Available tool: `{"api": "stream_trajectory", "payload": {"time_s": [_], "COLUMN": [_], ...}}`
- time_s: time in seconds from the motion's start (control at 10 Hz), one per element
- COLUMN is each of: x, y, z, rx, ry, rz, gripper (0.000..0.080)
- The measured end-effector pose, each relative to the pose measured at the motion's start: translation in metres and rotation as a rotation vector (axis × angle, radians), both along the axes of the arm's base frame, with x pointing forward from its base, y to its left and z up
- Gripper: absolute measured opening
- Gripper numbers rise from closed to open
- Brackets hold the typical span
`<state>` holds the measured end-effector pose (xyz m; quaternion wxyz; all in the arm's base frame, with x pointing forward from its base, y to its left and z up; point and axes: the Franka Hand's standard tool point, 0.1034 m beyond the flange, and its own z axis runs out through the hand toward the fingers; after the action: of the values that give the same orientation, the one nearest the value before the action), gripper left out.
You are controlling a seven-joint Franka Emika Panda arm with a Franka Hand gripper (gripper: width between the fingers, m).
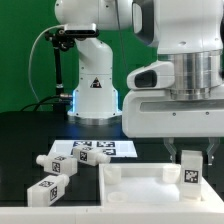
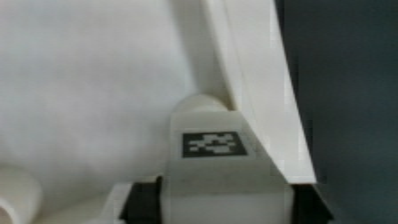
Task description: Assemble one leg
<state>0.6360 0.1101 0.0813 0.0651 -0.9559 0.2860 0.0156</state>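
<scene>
My gripper [image 1: 190, 158] hangs at the exterior view's right, shut on a white leg [image 1: 189, 171] with a black-and-white tag. It holds the leg upright over the right part of the large flat white panel [image 1: 135, 185]. In the wrist view the leg [image 2: 217, 150] sits between the two dark fingers [image 2: 150, 200], its tag facing the camera, next to the panel's raised rim [image 2: 240, 60]. Whether the leg touches the panel is not clear. Three more legs lie on the table at the exterior view's left: one [image 1: 56, 163], another [image 1: 45, 190] and a third [image 1: 88, 153].
The marker board [image 1: 95, 149] lies behind the panel. The robot base [image 1: 92, 90] stands at the back. The black table [image 2: 347, 90] shows beyond the panel's rim in the wrist view.
</scene>
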Motion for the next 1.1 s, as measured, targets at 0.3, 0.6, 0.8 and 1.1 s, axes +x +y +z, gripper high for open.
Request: {"api": "stream_trajectory", "payload": {"time_s": [0.3, 0.6, 0.8, 1.1], "x": [-0.0002, -0.0009, -0.0013, 0.0026], "y": [0.0028, 0.0039, 0.0011, 0.0045], "z": [-0.0001, -0.0006, -0.0017, -0.0006], "rx": [0.068, 0.062, 0.027, -0.003], "ry": [0.073, 0.066, 0.011, -0.031], "rz": [-0.447, -0.394, -0.034, 0.400], "gripper": [0.0288, 0.0360, 0.0543, 0.0643]}}
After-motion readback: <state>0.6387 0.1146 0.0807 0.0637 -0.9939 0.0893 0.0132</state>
